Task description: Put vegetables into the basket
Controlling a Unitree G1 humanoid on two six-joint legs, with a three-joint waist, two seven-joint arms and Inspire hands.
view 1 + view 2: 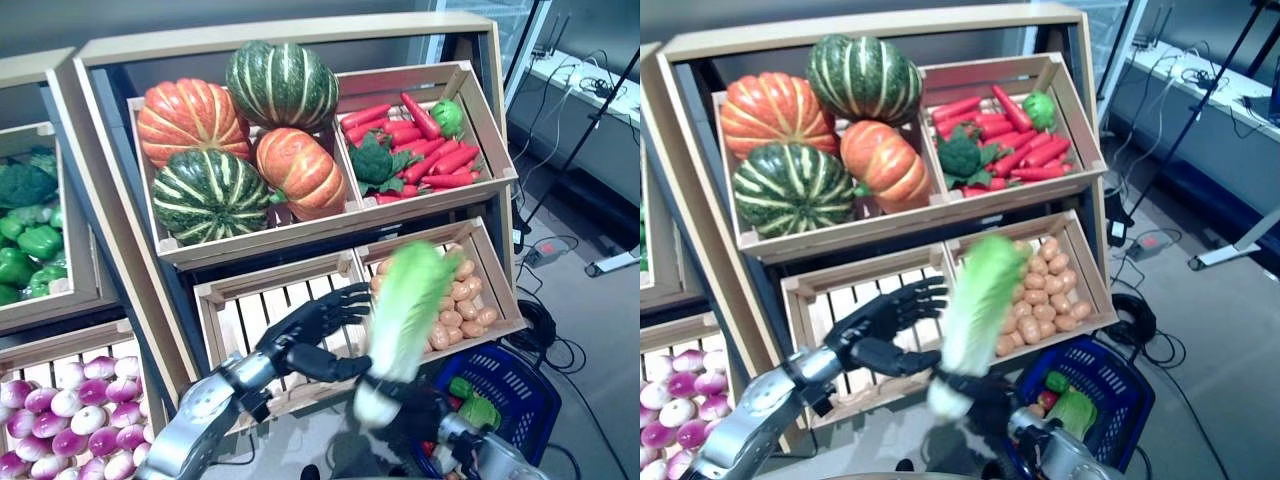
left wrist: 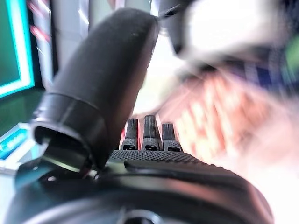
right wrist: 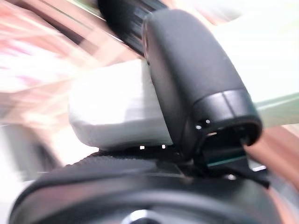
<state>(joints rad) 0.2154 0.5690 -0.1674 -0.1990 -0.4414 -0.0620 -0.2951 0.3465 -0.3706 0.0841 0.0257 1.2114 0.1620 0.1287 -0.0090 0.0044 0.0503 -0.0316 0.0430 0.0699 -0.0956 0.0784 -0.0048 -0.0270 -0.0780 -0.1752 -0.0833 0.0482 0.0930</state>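
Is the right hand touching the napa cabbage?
Touching. The right wrist view shows the right hand with its thumb pressed against the white base of the napa cabbage.

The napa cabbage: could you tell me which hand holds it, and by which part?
The right hand grips the napa cabbage by its white stem end; the left hand is open, holding nothing.

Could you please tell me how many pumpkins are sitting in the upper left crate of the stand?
4, all in the upper left crate: an orange pumpkin rear left, a green striped pumpkin rear right, another green one front left, another orange one front right. None seems hidden.
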